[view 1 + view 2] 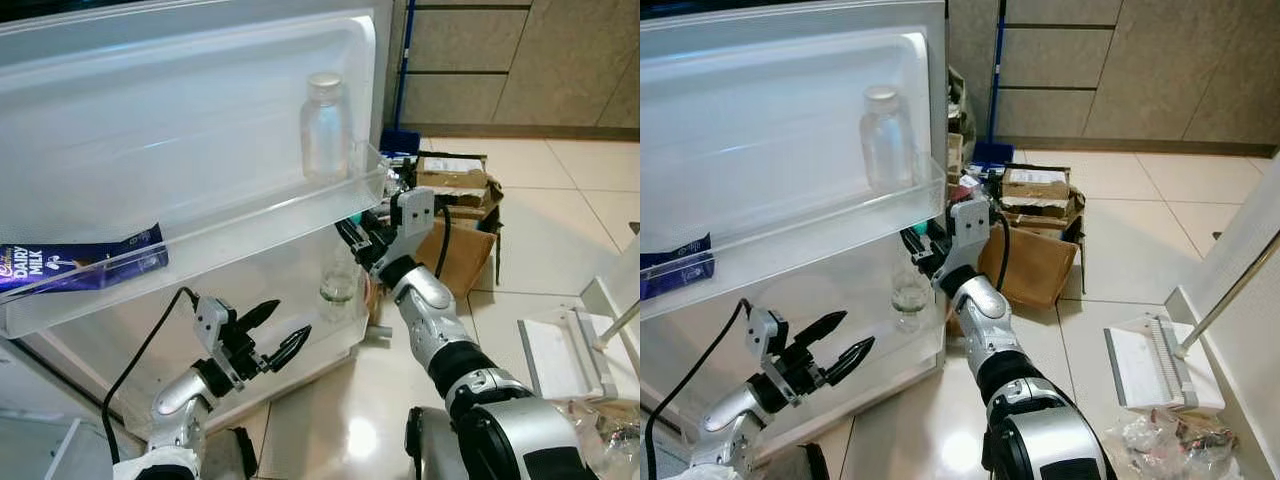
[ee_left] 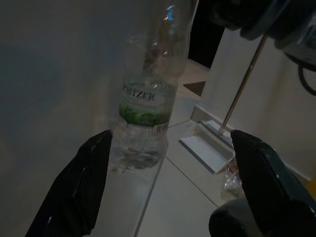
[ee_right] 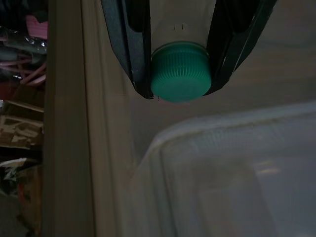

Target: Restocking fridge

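Right gripper point(image 1: 352, 232): jaws closed on the green cap of the water bottle point(image 1: 339, 285); holding it from the top keeps the body hanging upright so it can drop straight into the shelf.
Water bottle: clear plastic with a green label, directly below the right jaws, its base at or just above the lower door shelf point(image 1: 330, 345) of the open fridge door point(image 1: 180, 140); whether it rests there I cannot tell.
Left gripper point(image 1: 268, 339): jaws spread wide and empty, pointed at the bottle's lower body, near it but apart; likely waiting to steady it.
Upper door shelf point(image 1: 368, 178): just above the right jaws, already carrying a glass jar point(image 1: 325, 127) and, far from both jaws, a Cadbury chocolate bar point(image 1: 80, 262).
Step, as I judge it: setting the bottle down, release still to come.
Risk: a top-held bottle may tip against the shelf rail.
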You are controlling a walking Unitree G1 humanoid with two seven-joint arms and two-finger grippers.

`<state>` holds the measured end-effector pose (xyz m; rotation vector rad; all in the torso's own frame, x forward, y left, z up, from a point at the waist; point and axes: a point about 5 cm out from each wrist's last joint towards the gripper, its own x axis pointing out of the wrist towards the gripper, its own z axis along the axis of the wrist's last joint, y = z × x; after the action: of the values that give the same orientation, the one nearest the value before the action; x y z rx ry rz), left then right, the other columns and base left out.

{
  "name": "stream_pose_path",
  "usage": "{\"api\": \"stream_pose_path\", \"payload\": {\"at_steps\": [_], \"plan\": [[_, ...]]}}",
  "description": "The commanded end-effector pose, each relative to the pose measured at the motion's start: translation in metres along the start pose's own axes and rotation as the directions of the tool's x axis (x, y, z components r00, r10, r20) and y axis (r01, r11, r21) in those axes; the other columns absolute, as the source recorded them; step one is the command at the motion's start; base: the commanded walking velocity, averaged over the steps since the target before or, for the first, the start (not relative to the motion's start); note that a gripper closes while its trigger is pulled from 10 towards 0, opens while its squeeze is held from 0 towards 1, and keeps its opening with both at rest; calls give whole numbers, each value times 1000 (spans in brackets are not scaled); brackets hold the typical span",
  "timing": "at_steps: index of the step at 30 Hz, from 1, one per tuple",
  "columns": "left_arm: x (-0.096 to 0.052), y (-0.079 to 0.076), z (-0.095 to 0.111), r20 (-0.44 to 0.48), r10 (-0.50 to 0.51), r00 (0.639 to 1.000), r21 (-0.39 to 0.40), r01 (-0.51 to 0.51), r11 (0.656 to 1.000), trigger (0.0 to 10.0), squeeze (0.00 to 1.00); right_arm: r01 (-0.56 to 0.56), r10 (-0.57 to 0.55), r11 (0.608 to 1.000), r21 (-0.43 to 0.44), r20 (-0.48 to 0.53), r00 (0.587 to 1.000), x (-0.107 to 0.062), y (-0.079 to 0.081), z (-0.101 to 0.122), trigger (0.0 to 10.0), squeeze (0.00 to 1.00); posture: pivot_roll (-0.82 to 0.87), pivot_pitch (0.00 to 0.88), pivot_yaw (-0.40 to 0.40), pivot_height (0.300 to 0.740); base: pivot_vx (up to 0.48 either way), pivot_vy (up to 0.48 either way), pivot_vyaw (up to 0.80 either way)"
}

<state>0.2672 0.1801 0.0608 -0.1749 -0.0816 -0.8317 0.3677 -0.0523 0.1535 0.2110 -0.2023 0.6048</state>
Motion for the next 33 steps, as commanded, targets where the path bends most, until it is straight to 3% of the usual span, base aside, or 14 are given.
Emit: {"api": "stream_pose_path", "payload": {"at_steps": [1,10,22,26,33], "plan": [[1,-5,-1,13,-4,1000,-19,4,1000,10000,0,-29,30,999,40,-9,1000,6,18,-6,10000,0,97,136,-48,426,0,0,0],[1,-13,13,66,-11,998,-1,11,1000,10000,0,-85,88,993,77,-35,996,14,35,-9,10000,0,127,188,-65,426,0,0,0],[0,-20,23,68,-25,997,2,24,1000,10000,0,-71,42,989,-132,-211,977,1,37,-36,10000,0,132,213,-65,426,0,0,0],[0,-20,24,68,-25,997,3,24,1000,10000,0,-76,45,988,-132,-223,974,0,38,-38,10000,0,132,215,-66,426,0,0,0],[1,-23,25,66,-24,998,-2,24,1000,10000,0,-128,65,977,-171,-334,940,-14,47,-62,10000,0,125,217,-69,426,0,0,0]]}}
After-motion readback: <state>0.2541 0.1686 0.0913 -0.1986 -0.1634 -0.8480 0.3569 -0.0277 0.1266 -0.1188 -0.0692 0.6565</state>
